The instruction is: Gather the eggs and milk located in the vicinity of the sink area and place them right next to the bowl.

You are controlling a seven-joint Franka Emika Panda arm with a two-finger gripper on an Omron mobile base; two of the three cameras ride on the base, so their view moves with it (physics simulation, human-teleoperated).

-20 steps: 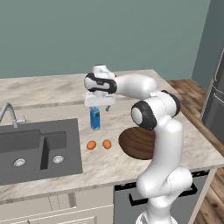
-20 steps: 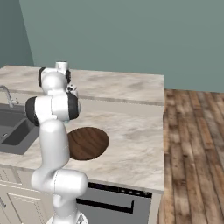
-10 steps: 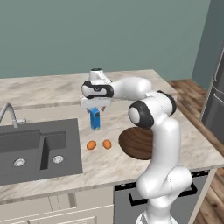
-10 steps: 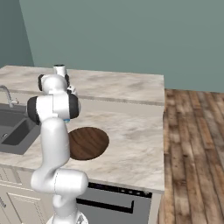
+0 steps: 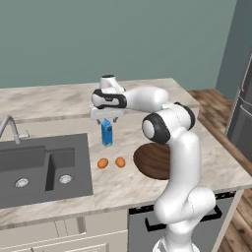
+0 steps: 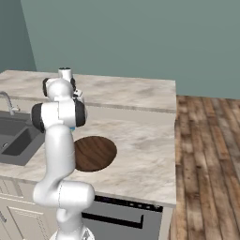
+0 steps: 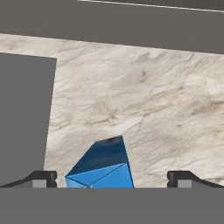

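Note:
The blue milk carton stands upright on the counter, just right of the dark double-basin sink. My gripper hangs directly over it, open. In the hand view the carton's gabled top sits between the fingertips, left of centre and touching neither. Two orange-brown eggs lie side by side in front of the carton. Right of them is the dark wooden bowl, partly hidden by my arm and seen again in the right base view.
A curved silver faucet rises behind the sink. The sink's edge lies close to the carton's left in the hand view. Marble counter stretches behind, and wooden floor lies beyond the counter's right end.
The hand has shifted slightly left and come down a little over the milk carton. Carton, eggs and bowl have stayed put.

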